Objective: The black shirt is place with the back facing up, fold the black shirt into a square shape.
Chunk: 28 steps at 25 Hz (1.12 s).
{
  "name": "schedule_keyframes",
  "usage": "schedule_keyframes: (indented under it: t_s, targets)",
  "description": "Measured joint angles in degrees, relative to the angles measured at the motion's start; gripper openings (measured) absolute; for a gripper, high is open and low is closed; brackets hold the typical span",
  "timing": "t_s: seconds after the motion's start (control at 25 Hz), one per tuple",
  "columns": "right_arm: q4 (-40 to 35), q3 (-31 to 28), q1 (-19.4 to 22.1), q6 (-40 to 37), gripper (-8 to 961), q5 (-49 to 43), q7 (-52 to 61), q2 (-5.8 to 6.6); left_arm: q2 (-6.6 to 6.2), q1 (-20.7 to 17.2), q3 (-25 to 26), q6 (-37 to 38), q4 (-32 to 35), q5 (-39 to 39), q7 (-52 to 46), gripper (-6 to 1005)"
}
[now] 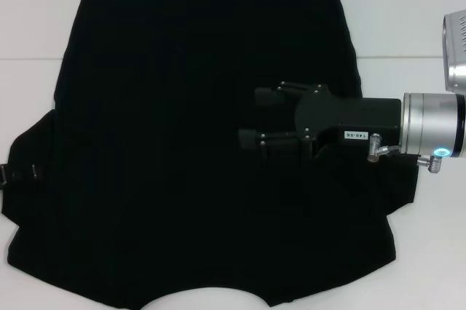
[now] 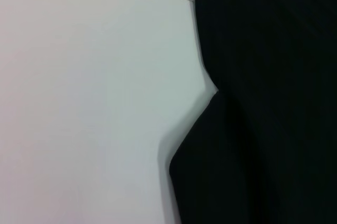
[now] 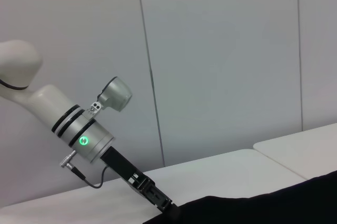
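Fingers [image 1: 263, 94] on our right gripper [image 1: 255, 116] stand parted, with a clear gap between the two black pads and nothing held between them; the gripper reaches in from the right over the right half of the black shirt [image 1: 182, 142]. We cannot tell from the head view whether the pads touch the cloth or hover just above it.

Our left gripper [image 1: 16, 174] sits at the shirt's left edge, low by the sleeve. In the right wrist view it [image 3: 158, 199] angles down to the cloth's edge, but whether it has pinched anything we cannot tell.

We see the shirt spread flat on the white table [image 1: 408, 12], plain black side up, hem far from us and neckline near. On the left, the sleeve shows as a bulge past the body's outline. In the left wrist view the cloth's edge [image 2: 253, 129] runs beside bare table [image 2: 79, 103], with a notch where two outlines meet.

We judge this fabric light, limp and thin: it will drape, sag and drag, not hold a shape. Pinching a single layer at an edge or corner, such as the sleeve tip or hem corner, should work best, lifting only enough to carry it over so the fold lies smooth.
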<state>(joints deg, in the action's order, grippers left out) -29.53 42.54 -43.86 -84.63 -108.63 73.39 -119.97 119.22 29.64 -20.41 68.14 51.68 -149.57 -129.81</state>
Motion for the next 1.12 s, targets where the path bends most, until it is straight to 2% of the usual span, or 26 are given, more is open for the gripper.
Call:
schedule_keyframes:
  t_s: [0.48,0.84,0.96,1.12]
  targets:
    - [-0.34,-0.19,0.18,0.11,898,0.0,0.23,0.05,0.04,0.43,-1.21,0.5,-0.01,-0.1,0.21,830]
    - [-0.53,-0.35,0.14,0.09,897,0.0,0.08,0.09,0.05,0.17,-1.25,-1.92,-0.01,0.1,0.52,823]
    - [-0.52,-0.38,0.13,-0.06,896,0.0,0.02,0.09,0.1,0.12,-1.33,-2.18,-0.29,0.07,0.7,618]
    - [-0.53,-0.38,0.11,-0.25,896,0.0,0.0,0.09,0.13,0.18,-1.46,-2.69,-1.0,-0.11,0.86,420]
